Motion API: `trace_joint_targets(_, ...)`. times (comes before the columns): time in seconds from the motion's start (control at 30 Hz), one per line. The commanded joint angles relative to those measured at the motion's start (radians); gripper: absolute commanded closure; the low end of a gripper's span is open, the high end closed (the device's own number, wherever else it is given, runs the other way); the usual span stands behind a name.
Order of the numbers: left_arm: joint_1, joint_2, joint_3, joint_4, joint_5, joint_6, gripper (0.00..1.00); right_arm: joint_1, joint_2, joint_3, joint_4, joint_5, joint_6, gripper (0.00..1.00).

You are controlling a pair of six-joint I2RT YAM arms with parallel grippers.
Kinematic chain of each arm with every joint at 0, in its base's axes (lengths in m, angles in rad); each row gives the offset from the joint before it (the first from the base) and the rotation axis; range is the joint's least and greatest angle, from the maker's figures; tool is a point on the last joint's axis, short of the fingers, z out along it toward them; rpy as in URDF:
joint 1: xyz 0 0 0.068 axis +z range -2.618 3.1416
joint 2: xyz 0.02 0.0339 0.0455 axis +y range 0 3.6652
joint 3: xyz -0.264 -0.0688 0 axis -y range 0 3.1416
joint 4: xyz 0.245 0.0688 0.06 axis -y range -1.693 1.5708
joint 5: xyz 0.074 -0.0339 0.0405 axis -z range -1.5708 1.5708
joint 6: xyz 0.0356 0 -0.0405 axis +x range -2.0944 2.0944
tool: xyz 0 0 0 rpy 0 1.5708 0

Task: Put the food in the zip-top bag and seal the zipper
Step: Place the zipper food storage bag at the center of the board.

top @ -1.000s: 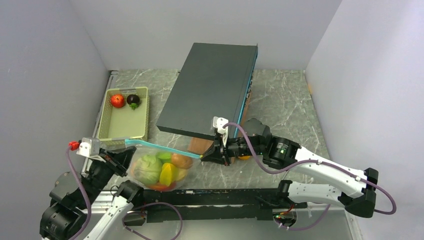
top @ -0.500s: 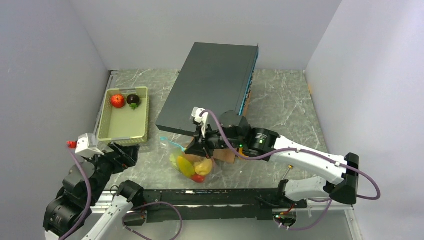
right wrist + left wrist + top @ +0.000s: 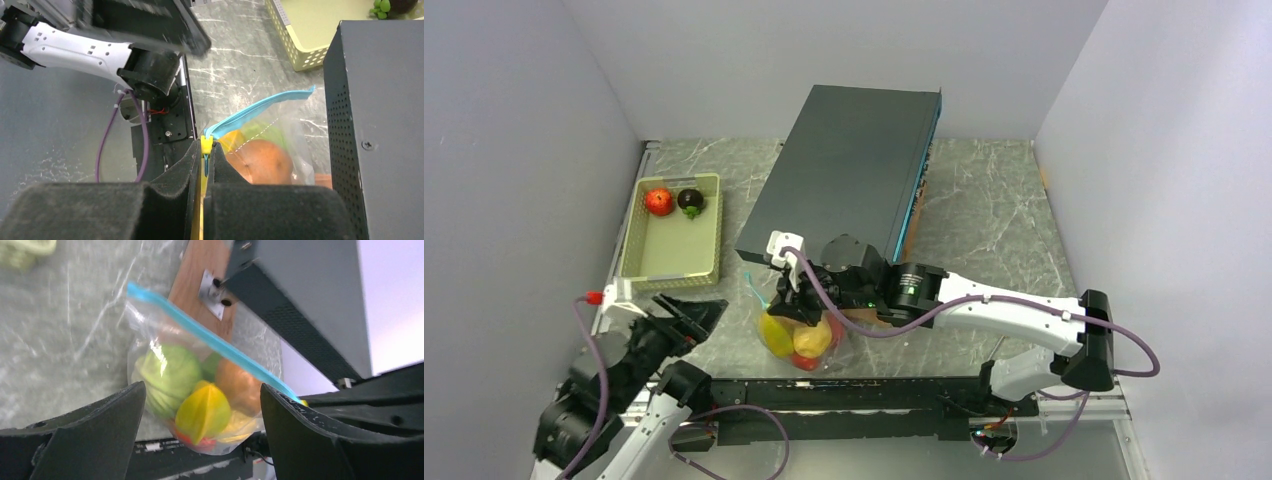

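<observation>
A: Right wrist view first: the right gripper (image 3: 205,150) is clamped hard on the zipper (image 3: 260,107), pinching one end of the teal strip, with a yellow tab poking up between the pads.

B: Which explains the bag (image 3: 802,335). It's bunched and dangling from that single pinched end, by the table's (image 3: 984,200) near edge, about mid-width, just in front of the slab's (image 3: 844,180) near left corner. Whether its bottom touches the surface, I can't tell.

A: Food (image 3: 202,412) is packed inside, green, yellow and orange pieces pressed against the plastic. The strip's other end sticks out free toward the left edge.

B: Left gripper (image 3: 696,315)? Jaws spread wide, nothing in them, aimed at the bag but apart from it. Lined up to take that free end, I'd say.

A: Arms now. The right one reaches from the near right, forearm stretched low across to the left, wrist over the bag. The left is folded up at the near left corner.

B: Job's not finished, I'd judge. An apple (image 3: 659,201) and a purple piece (image 3: 690,201) sit in the far end of the basket (image 3: 672,262) by the left edge. Is the zipper sealed along its length? Can't tell.
</observation>
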Motion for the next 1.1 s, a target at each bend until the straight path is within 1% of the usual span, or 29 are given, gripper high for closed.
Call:
trace_joint_targets(0.0, 0.004, -0.055, -0.133, 0.019, 0.082, -0.269, 0.11, 0.006, 0.037, 0.063, 0.060, -0.013, 0.008, 0.96)
trace_joint_targets(0.07, 0.004, -0.064, -0.139, -0.017, 0.034, -0.285, 0.09, 0.029, 0.065, 0.069, 0.090, -0.006, 0.024, 0.95)
trace_joint_targets(0.13, 0.004, -0.065, -0.135, -0.032, -0.011, -0.274, 0.08, 0.054, 0.103, 0.083, 0.117, 0.034, 0.035, 0.94)
trace_joint_targets(0.23, 0.003, -0.064, -0.148, -0.069, -0.052, -0.347, 0.08, 0.079, 0.160, 0.109, 0.164, 0.153, 0.082, 0.92)
trace_joint_targets(0.3, 0.004, -0.088, -0.128, -0.099, -0.111, -0.377, 0.07, 0.089, 0.196, 0.118, 0.201, 0.218, 0.101, 0.92)
trace_joint_targets(0.4, 0.003, -0.110, -0.041, -0.135, -0.213, -0.343, 0.04, 0.103, 0.252, 0.141, 0.248, 0.320, 0.144, 0.90)
trace_joint_targets(0.47, 0.003, -0.099, 0.063, -0.205, -0.296, -0.304, 0.03, 0.107, 0.293, 0.162, 0.299, 0.388, 0.172, 0.89)
trace_joint_targets(0.5, 0.003, -0.081, 0.147, -0.254, -0.336, -0.294, 0.03, 0.109, 0.323, 0.179, 0.305, 0.423, 0.182, 0.88)
trace_joint_targets(0.53, 0.002, -0.065, 0.204, -0.306, -0.371, -0.289, 0.03, 0.107, 0.347, 0.201, 0.309, 0.451, 0.188, 0.85)
trace_joint_targets(0.57, 0.003, -0.045, 0.258, -0.356, -0.399, -0.285, 0.03, 0.107, 0.370, 0.222, 0.308, 0.474, 0.188, 0.79)
trace_joint_targets(0.63, 0.003, -0.036, 0.332, -0.412, -0.422, -0.289, 0.03, 0.108, 0.407, 0.273, 0.287, 0.482, 0.180, 0.60)
trace_joint_targets(0.67, 0.002, -0.049, 0.343, -0.412, -0.418, -0.289, 0.03, 0.106, 0.416, 0.298, 0.263, 0.469, 0.168, 0.50)
trace_joint_targets(0.7, 0.001, -0.061, 0.337, -0.366, -0.398, -0.265, 0.03, 0.107, 0.421, 0.325, 0.226, 0.442, 0.161, 0.39)
trace_joint_targets(0.73, -0.001, -0.093, 0.320, -0.338, -0.379, -0.243, 0.03, 0.107, 0.417, 0.332, 0.206, 0.419, 0.156, 0.30)
trace_joint_targets(0.77, -0.007, -0.117, 0.302, -0.289, -0.366, -0.236, 0.03, 0.110, 0.408, 0.334, 0.189, 0.399, 0.148, 0.23)
trace_joint_targets(0.8, -0.013, -0.133, 0.285, -0.272, -0.359, -0.242, 0.03, 0.110, 0.392, 0.336, 0.172, 0.388, 0.145, 0.18)
trace_joint_targets(0.87, -0.031, -0.146, 0.260, -0.237, -0.354, -0.243, 0.03, 0.109, 0.354, 0.348, 0.119, 0.375, 0.143, 0.11)
trace_joint_targets(0.97, -0.055, -0.122, 0.236, -0.175, -0.342, -0.184, 0.02, 0.108, 0.280, 0.381, 0.009, 0.385, 0.135, 0.05)
trace_joint_targets(1.0, -0.060, -0.103, 0.235, -0.155, -0.334, -0.158, 0.02, 0.108, 0.243, 0.390, -0.030, 0.407, 0.129, 0.02)
trace_joint_targets(1.07, -0.066, -0.051, 0.243, -0.123, -0.322, -0.092, 0.01, 0.106, 0.179, 0.404, -0.097, 0.463, 0.099, 0.00)
